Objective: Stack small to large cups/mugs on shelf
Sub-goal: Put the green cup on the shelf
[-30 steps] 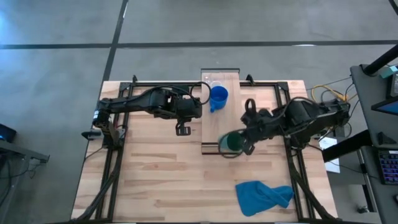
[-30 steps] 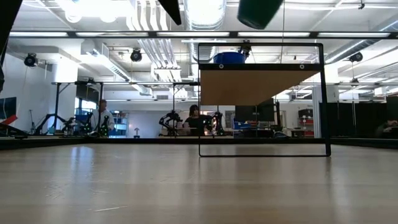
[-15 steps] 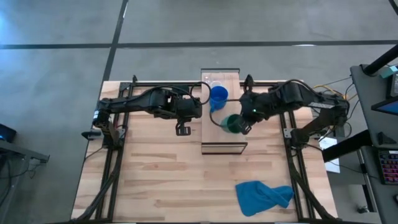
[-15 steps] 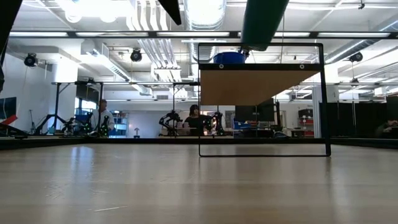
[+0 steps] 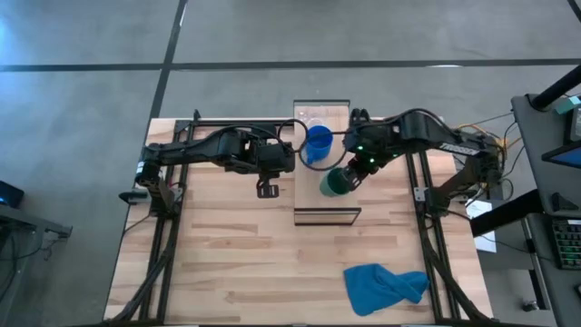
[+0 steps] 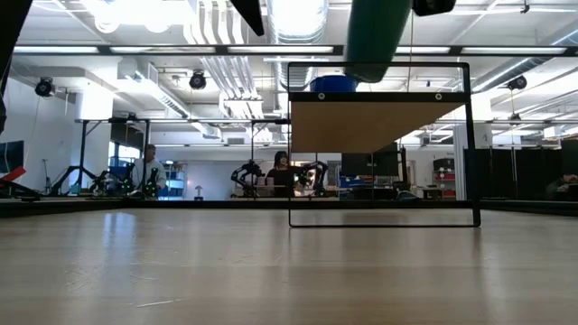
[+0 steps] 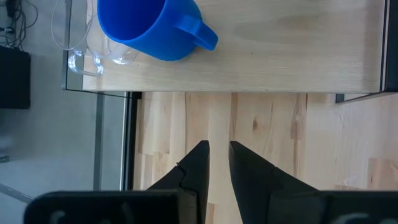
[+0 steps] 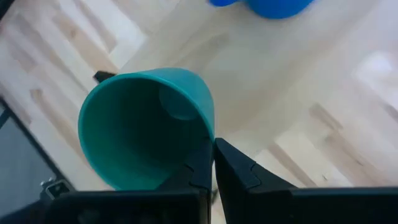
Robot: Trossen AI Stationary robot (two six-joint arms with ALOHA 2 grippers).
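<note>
The shelf (image 5: 349, 202) is a narrow light-wood board raised on a dark frame (image 6: 379, 126). On its far part stand the blue mug (image 5: 318, 143) (image 7: 149, 28) and, beyond it, the clear cup (image 5: 309, 122) (image 7: 78, 37). My right gripper (image 5: 350, 171) (image 8: 211, 147) is shut on the dark green cup (image 5: 333, 183) (image 8: 143, 130) over the shelf's middle, just near of the blue mug. In the low view the green cup (image 6: 375, 41) hangs above the board. My left gripper (image 5: 266, 189) (image 7: 217, 152) hovers slightly open over the table left of the shelf. My right gripper pinches the green cup's rim (image 8: 205, 134), one finger inside the mouth and one outside. The fingers come slanting down from the table's far right. The cup is lifted clear above the shelf and tilted, its mouth toward the wrist and its base pointing down and away.
A crumpled blue cloth (image 5: 386, 285) lies on the table near its near right corner. Dark rails (image 5: 172, 227) run along the table's left and right sides. The shelf's near end (image 5: 327, 216) is bare board. People and equipment (image 6: 280, 171) show far behind the table.
My right gripper has carried the green cup from over the shelf's near end toward the far edge, up to the blue mug. The cup has tipped, its mouth no longer facing straight up. The mug and clear cup have stayed in place.
</note>
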